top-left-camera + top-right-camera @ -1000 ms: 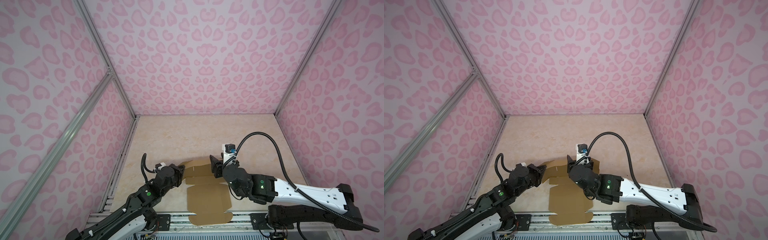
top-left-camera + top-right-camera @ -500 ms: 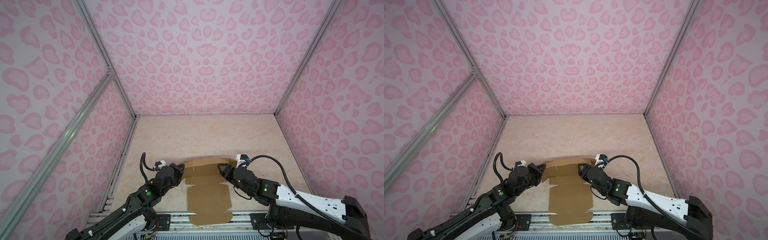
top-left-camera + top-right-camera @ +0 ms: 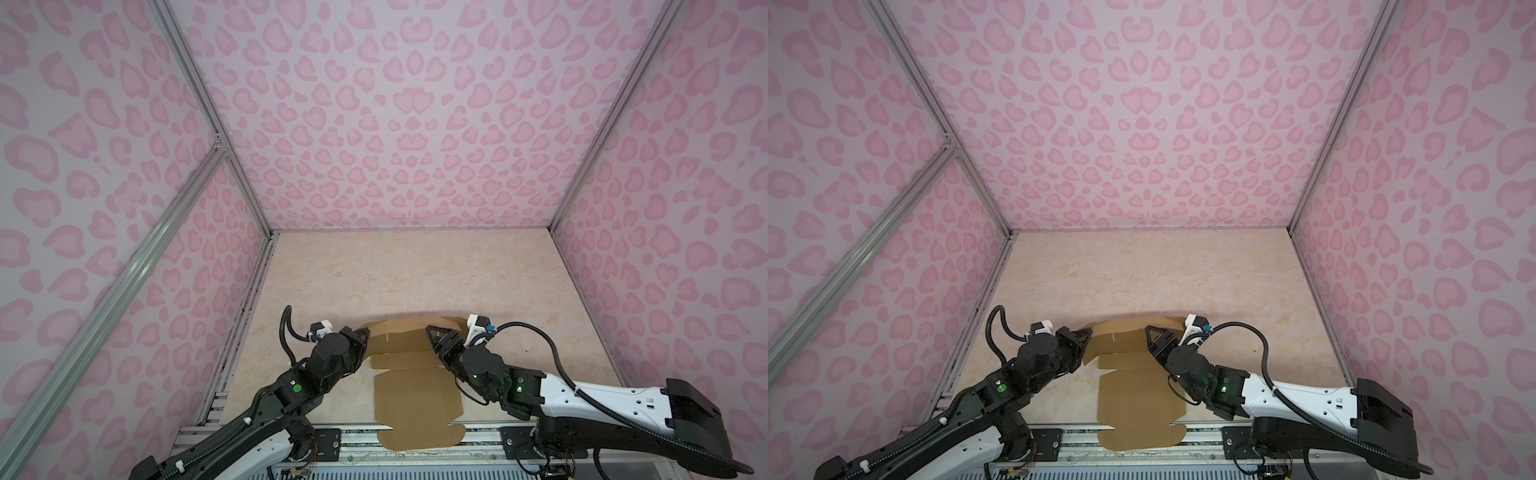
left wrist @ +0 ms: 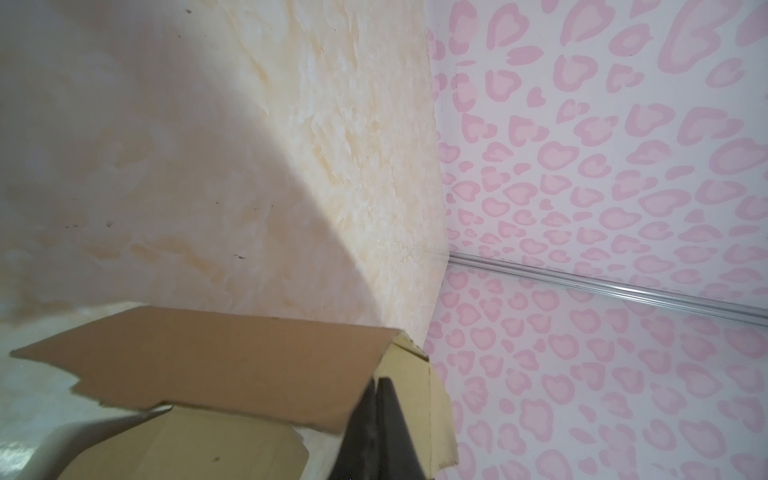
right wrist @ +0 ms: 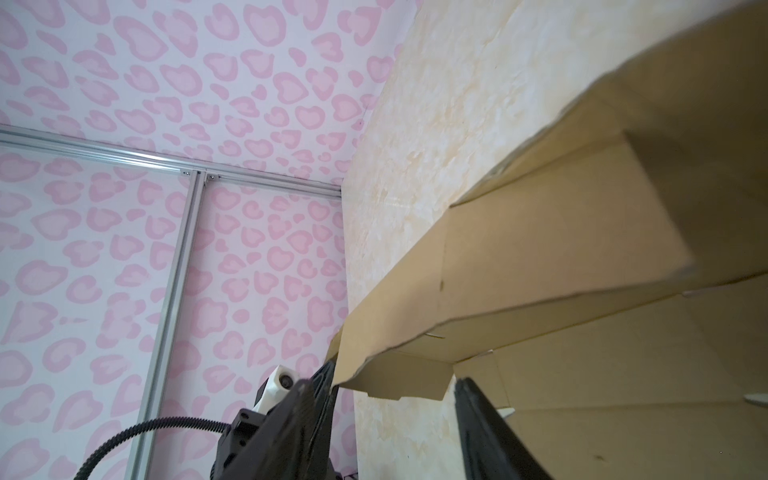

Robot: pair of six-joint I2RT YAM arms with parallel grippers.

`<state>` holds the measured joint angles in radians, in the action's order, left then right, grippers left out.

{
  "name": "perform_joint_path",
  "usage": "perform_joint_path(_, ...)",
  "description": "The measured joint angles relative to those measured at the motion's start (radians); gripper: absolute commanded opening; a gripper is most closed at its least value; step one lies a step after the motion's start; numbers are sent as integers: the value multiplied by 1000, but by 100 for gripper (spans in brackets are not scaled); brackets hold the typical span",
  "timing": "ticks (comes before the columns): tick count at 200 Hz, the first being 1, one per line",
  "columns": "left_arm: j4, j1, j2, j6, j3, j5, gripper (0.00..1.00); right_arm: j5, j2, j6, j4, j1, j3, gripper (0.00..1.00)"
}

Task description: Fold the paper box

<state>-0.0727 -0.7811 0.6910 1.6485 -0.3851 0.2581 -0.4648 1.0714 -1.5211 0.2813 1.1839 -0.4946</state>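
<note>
paper box (image 3: 415,399): brown; walls (image 3: 415,124): pink heart-spots; table (image 3: 415,270): beige marbled

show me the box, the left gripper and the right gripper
box (image 3: 417,395): a top view, on the flat middle panel.
left gripper (image 4: 376,385): left wrist view, at the shut tips pinching a flap.
right gripper (image 5: 395,372): right wrist view, midway between the open tips.

Pink heart-print walls (image 3: 395,124), beige marbled floor (image 3: 415,270), aluminium struts (image 3: 124,282)

The paper box (image 3: 417,399) is matt, probably cardboard
</note>
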Motion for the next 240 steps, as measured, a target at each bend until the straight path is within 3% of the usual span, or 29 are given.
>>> perform_joint_path(65,1,-6,-12,-1,9,4,4,47,163,-5,165,-38,-44,44)
perform_joint_path(240,23,-23,-29,-19,22,36,4,27,234,14,257,-65,-12,12)
